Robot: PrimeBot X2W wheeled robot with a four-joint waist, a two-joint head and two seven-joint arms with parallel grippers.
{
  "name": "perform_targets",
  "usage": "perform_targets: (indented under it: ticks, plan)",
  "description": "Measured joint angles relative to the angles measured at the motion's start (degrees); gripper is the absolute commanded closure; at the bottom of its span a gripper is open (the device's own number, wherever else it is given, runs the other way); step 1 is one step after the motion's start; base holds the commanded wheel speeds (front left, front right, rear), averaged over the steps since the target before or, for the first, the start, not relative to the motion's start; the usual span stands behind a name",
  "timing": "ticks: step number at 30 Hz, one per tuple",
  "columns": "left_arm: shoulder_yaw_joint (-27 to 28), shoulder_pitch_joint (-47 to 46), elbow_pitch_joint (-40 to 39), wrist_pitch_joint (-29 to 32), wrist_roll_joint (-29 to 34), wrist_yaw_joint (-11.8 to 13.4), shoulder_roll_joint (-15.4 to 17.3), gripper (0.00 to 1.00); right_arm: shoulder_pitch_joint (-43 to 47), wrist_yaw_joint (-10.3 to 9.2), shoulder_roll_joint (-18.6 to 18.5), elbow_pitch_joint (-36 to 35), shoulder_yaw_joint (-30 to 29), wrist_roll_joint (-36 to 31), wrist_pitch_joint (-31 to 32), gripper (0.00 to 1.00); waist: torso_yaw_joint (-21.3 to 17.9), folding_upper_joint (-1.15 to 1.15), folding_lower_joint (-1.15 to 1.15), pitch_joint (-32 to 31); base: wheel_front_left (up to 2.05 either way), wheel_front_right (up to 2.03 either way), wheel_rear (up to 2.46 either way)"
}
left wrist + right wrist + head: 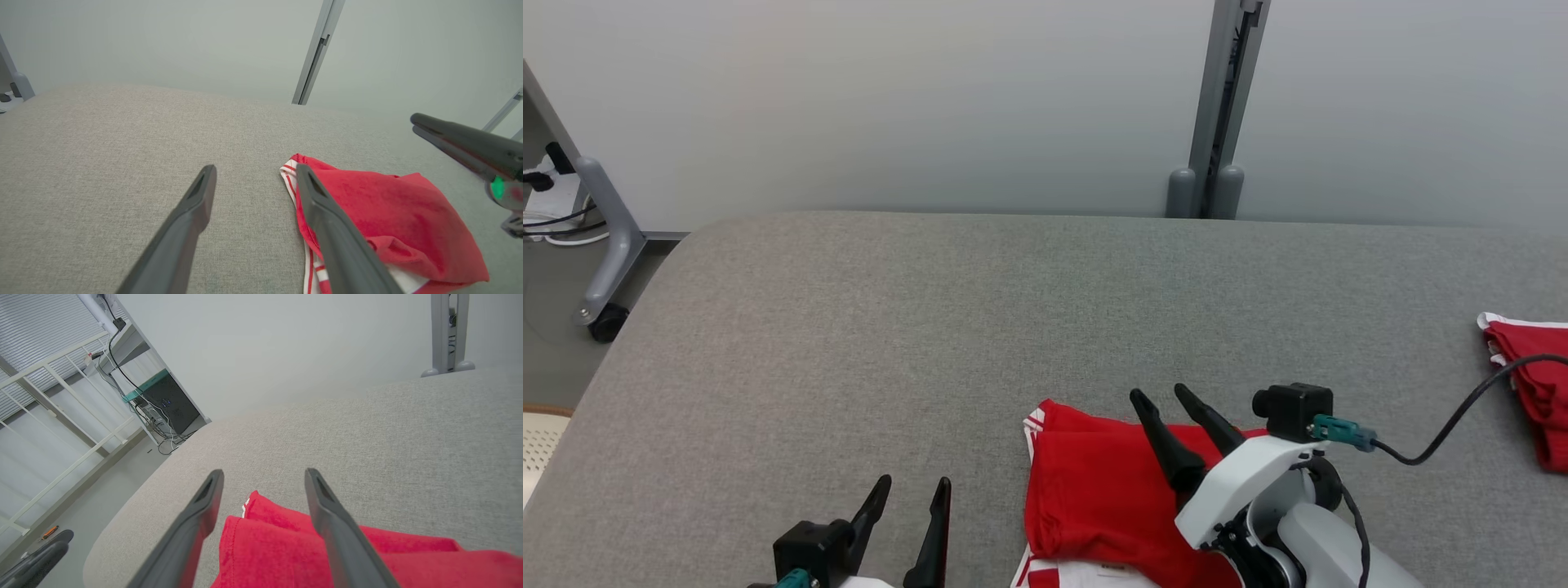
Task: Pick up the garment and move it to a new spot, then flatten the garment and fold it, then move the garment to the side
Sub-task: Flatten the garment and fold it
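Head view gives us the grey padded table [849,327], with the red, white-trimmed garment [1094,498] bunched at its near edge. Our right arm reaches in from the lower right. The right gripper [1159,394] is poised over the garment, jaws apart with nothing between them. The left gripper [913,483] stands just left of the cloth, jaws likewise apart. We cannot read the garment's white label [1107,572].
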Motion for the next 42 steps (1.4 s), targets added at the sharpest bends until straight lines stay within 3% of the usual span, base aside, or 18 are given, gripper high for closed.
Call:
perform_targets:
  ticks: [8,9,10,15,25,42]
  plan:
    - [-0.47,-0.04,-0.03,0.00,0.01,0.01,-0.10,0.00,1.82,0.00,0.01,-1.01,-6.25,-10.40,-2.33,0.00,-0.55,0.00,0.00,0.15,0.00,0.00,0.00]
    - [-0.52,-0.05,-0.04,0.00,0.01,0.01,-0.11,0.00,2.44,0.00,0.01,-1.38,-7.28,-12.03,-2.36,0.13,-0.49,0.00,0.00,0.20,0.00,0.00,0.00]
    - [-0.58,-0.05,-0.04,0.00,0.01,0.00,-0.12,0.00,3.25,0.00,-0.01,-1.97,-8.01,-13.23,-2.47,0.49,-0.41,0.00,0.00,0.25,0.00,0.00,0.00]
    - [-0.62,-0.21,0.00,-0.07,-0.05,0.00,-0.22,0.00,7.61,0.00,-0.01,-4.71,-10.62,-20.51,-2.60,1.00,0.64,0.00,0.00,0.61,0.00,0.00,0.00]
    - [-0.73,-1.14,0.45,-0.16,-0.05,-0.12,-0.36,0.00,11.97,0.01,0.03,-2.44,-4.88,-22.64,-2.60,1.00,3.90,0.00,0.00,1.35,0.00,0.00,0.00]
    - [-0.60,-1.27,0.85,-0.57,-0.35,-0.19,0.18,0.00,9.85,0.01,0.05,3.01,14.38,-12.45,-2.60,1.00,7.48,0.00,0.00,1.43,0.00,0.00,0.00]
